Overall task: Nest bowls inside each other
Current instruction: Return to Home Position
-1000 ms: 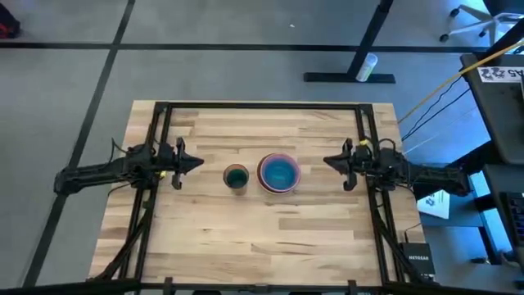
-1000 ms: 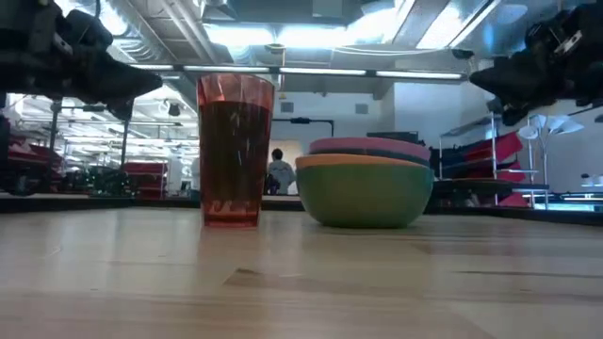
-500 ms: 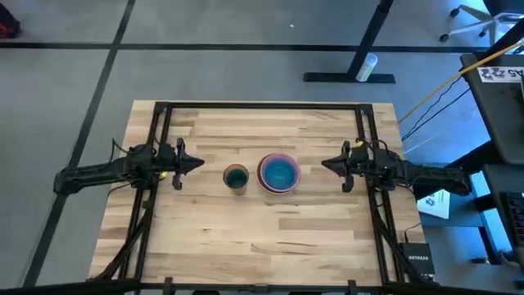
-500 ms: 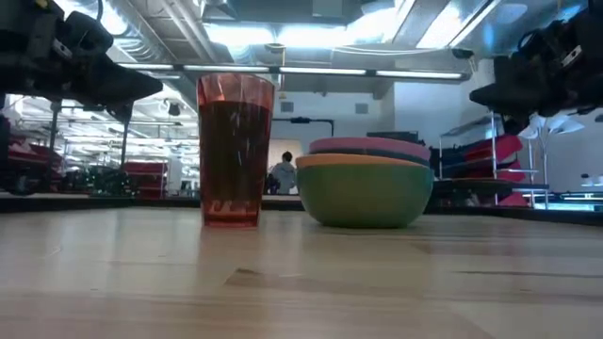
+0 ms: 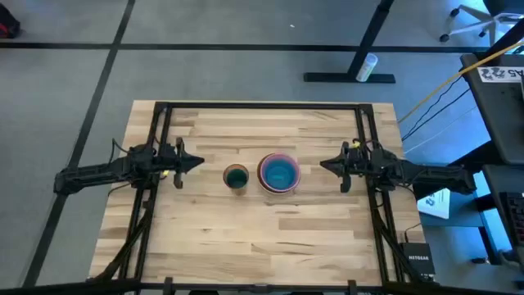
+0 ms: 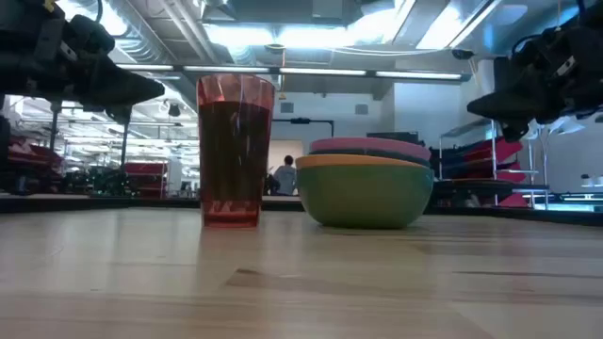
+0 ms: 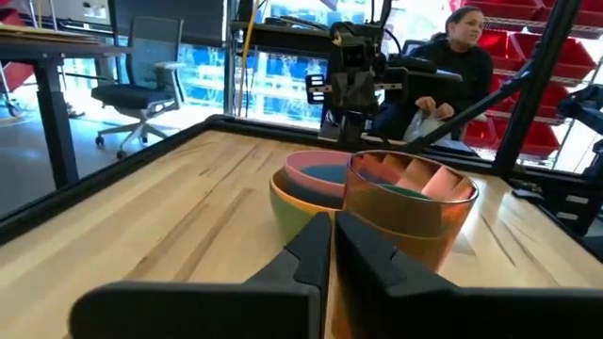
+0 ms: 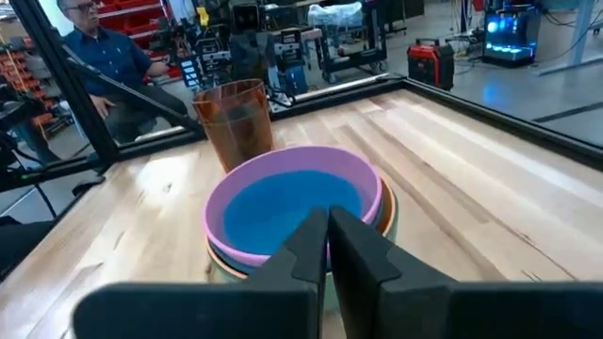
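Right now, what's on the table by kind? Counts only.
Bowls, nested in one stack: 5
Cups, green cup inside red cup: 2
Total: 7

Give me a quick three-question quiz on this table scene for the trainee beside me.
1. True or false: the left gripper is holding a bowl.
2. Which bowl sits innermost in the bowl stack? A bright blue, B orange, C teal-green.
3. Fill in: the see-through red cup stands on the ___ arm's side of the stack, with the right gripper opposite.
Key: 1 false, it is shut and empty; 2 A; 3 left.
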